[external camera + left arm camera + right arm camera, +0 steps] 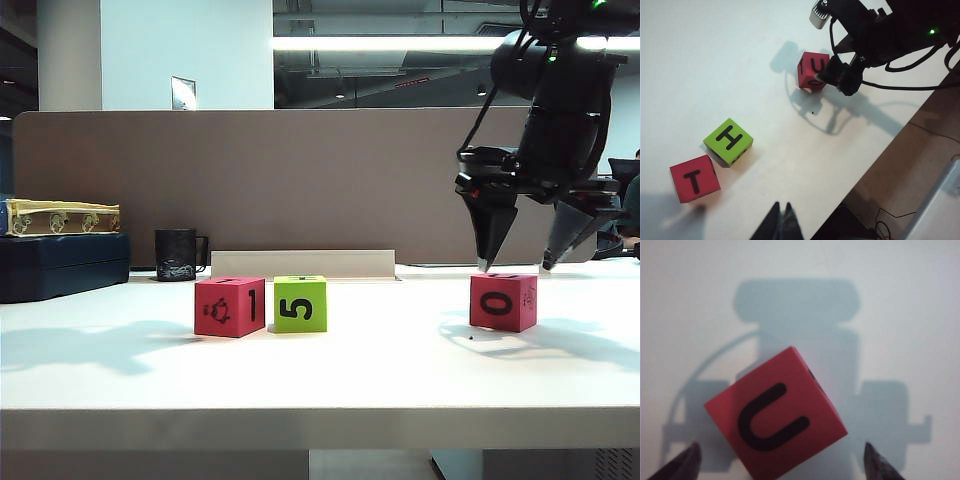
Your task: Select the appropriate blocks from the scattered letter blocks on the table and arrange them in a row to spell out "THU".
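U block (776,415) between spread right tool (782,462) tips (untouched)

Right arm (560,90): glossy black housing with looped black cables and a small green light. Right hand (520,265): two dark, tapering, pointed fingers (494,235). Left hand (781,222): dark narrow fingertips, seen only at the frame edge.

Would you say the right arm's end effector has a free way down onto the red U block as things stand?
Probably yes. The right end effector hangs open just above the red U block, fingertips either side, nothing between. The green H block and red T block sit well away from the U block.
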Available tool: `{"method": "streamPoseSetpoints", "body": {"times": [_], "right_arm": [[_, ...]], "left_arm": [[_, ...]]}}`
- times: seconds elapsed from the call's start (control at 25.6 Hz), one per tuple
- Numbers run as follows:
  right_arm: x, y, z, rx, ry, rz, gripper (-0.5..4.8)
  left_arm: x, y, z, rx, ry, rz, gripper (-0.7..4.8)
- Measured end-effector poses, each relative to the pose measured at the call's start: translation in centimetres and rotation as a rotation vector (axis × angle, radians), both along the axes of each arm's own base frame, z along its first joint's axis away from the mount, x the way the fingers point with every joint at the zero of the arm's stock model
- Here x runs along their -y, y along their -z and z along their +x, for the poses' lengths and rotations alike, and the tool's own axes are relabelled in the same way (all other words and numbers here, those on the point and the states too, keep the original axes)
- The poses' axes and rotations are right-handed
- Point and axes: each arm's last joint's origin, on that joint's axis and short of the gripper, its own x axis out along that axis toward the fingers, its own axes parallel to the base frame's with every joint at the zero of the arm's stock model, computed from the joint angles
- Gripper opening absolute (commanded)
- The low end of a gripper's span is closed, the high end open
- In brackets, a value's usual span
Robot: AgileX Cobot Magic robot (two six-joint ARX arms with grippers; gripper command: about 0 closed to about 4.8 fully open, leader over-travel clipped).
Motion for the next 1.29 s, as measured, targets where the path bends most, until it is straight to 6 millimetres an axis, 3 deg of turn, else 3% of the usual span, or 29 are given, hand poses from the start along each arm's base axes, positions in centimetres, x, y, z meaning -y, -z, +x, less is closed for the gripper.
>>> {"method": "streamPoseSetpoints", "body": {"times": [0.63, 0.98, 1.29], "right_arm": [[-0.2, 0.3, -0.3, -0.065, 0.041, 0.095, 4.09], [-0.6, 2.8, 0.8, -0.109, 0.033, 0.107, 4.09], [-0.8, 1.6, 1.6, -0.027, 0.028, 0.128, 4.09]], "left_arm": [[0.1, -0.2, 0.2, 0.034, 0.0, -0.017, -0.06], [0.1, -0.2, 0.2, 0.035, 0.002, -0.016, -0.06], [0.1, -0.2, 0.2, 0.043, 0.01, -0.011, -0.06]]}}
